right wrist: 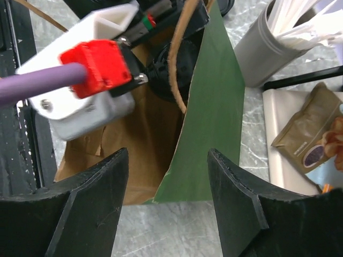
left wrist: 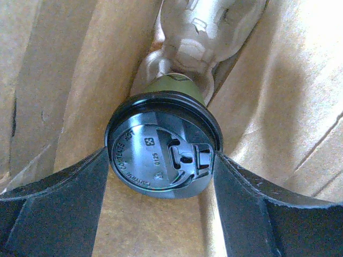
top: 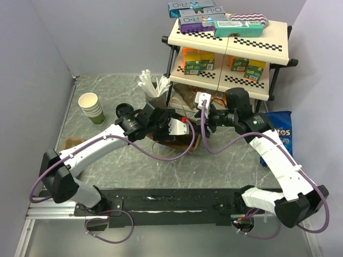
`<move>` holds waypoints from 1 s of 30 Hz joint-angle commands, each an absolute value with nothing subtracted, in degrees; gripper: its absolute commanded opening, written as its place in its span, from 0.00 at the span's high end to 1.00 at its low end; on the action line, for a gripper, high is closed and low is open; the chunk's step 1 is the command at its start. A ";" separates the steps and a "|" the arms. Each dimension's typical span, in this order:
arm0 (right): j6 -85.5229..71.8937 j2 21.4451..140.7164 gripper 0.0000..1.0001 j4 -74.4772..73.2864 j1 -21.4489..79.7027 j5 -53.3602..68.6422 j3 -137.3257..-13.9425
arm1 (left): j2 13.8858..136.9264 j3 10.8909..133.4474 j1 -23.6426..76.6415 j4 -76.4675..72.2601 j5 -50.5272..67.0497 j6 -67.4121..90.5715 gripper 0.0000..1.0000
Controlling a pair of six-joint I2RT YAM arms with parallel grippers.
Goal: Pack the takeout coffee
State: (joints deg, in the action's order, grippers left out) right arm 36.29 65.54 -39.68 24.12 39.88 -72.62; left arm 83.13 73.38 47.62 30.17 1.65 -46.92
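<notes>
The takeout coffee [left wrist: 163, 147], a dark green cup with a black lid, sits deep inside a brown paper bag [left wrist: 278, 96] in the left wrist view. My left gripper [left wrist: 161, 176] reaches into the bag, and its two fingers press on either side of the lid. In the top view the left gripper [top: 172, 128] is inside the bag's mouth [top: 179, 143] and the cup is hidden. My right gripper [right wrist: 169, 203] is open and empty over the bag's green side panel [right wrist: 214, 107]. In the top view it [top: 202, 122] sits at the bag's right edge.
A clear plastic item [left wrist: 198, 32] lies in the bag beyond the cup. A grey holder of white cutlery [top: 155, 88] stands behind the bag. A stack of cream paper cups [top: 92, 107] stands far left. A three-tier snack shelf [top: 230, 43] is at the back right, with a blue chip bag [top: 281, 131] beside it.
</notes>
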 commanded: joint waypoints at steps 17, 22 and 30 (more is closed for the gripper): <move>28.66 69.43 0.97 -35.42 24.96 35.86 -74.53 | 76.91 65.13 49.75 24.61 2.28 -58.88 0.99; 27.77 67.86 1.00 -33.31 25.22 36.30 -73.74 | 77.08 65.04 49.83 25.23 3.08 -60.38 0.99; 26.37 65.83 1.00 -32.70 28.12 34.54 -73.13 | 77.08 62.14 49.83 20.40 0.79 -61.35 0.99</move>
